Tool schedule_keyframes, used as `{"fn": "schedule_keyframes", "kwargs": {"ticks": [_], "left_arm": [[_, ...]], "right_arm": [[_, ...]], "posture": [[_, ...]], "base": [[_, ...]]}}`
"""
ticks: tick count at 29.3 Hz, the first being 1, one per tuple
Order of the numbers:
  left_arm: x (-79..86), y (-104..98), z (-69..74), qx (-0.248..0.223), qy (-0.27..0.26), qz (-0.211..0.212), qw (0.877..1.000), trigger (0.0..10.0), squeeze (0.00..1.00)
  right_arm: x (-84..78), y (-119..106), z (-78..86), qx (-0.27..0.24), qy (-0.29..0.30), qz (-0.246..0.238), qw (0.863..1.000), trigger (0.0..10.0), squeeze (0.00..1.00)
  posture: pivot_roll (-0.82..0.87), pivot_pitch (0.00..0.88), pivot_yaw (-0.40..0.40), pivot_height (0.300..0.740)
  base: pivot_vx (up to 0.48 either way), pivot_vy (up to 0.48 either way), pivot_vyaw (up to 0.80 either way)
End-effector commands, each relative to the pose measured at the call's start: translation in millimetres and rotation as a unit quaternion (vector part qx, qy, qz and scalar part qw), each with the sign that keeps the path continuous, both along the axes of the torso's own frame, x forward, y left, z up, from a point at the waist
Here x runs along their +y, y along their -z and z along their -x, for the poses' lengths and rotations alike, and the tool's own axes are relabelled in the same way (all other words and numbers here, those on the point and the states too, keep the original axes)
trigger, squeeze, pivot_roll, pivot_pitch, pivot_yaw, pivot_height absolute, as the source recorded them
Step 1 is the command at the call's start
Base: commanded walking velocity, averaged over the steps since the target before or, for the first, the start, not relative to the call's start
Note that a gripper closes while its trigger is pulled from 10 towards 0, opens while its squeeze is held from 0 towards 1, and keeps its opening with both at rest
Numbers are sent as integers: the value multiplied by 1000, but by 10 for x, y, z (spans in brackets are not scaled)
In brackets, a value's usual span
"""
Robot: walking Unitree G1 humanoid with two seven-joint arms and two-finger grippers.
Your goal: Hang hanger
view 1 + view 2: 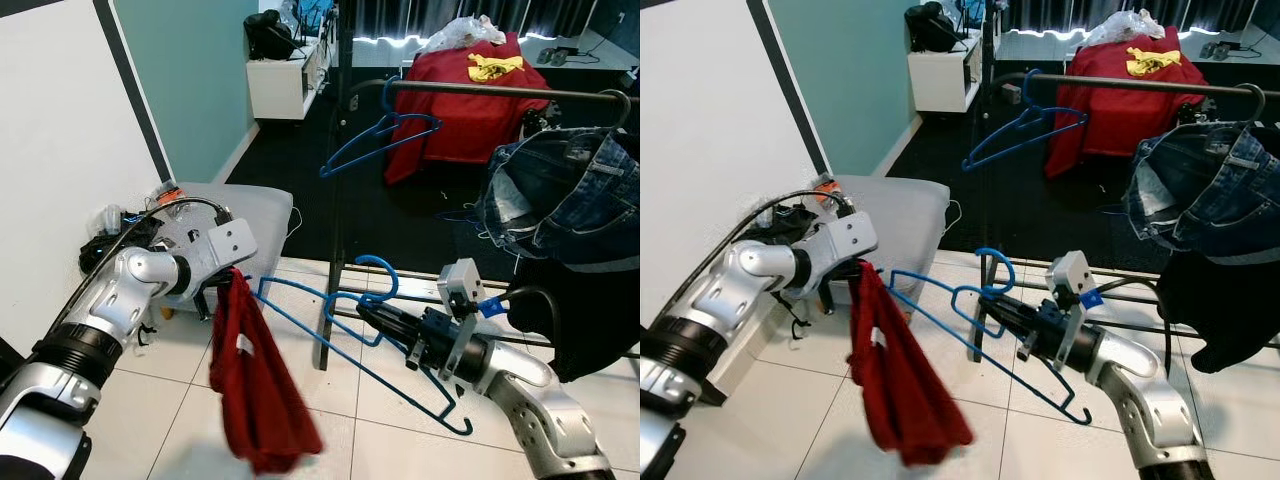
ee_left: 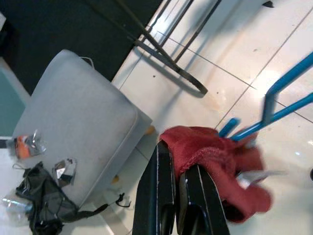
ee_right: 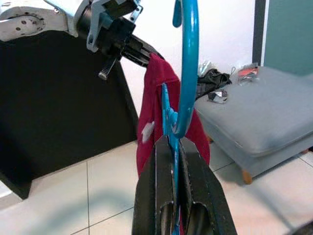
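I hold the blue hanger (image 1: 330, 318) in my right claw (image 1: 368, 314), fingers pressed together on its neck just below the hook. Its long axis runs from about ten o'clock, near my left arm, down to four o'clock under my right forearm. My left claw (image 1: 222, 285) pinches the red garment (image 1: 255, 390) at the hanger's ten o'clock tip; the cloth hangs limp toward the tiled floor (image 1: 380, 440). The rail (image 1: 500, 92) lies at about one o'clock from the right claw, well above it, carrying an empty blue hanger (image 1: 385, 135) and jeans (image 1: 565, 195). The right arm is plainly nearer, so I judge the lift goes up and forward, hook leading.
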State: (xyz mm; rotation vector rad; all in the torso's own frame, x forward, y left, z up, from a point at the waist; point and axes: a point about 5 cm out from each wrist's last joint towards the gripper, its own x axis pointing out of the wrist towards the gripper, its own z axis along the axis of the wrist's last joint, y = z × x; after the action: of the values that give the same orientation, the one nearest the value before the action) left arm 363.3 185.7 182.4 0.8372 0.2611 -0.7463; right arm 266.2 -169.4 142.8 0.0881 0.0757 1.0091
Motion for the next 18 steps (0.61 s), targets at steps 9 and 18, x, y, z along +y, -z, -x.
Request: {"fn": "schedule_keyframes", "kwargs": {"ticks": [9, 18], "left_arm": [[201, -137, -110, -11, -87, -35, 996, 10000, 0], [203, -185, -153, -9, -114, -42, 993, 10000, 0]], "right_arm": [[49, 57, 86, 38, -48, 27, 998, 10000, 0], [41, 164, -250, -27, 90, 128, 987, 10000, 0]], "posture": [[25, 50, 81, 740], [25, 48, 80, 740]], "base": [[0, 0, 0], [0, 0, 0]]}}
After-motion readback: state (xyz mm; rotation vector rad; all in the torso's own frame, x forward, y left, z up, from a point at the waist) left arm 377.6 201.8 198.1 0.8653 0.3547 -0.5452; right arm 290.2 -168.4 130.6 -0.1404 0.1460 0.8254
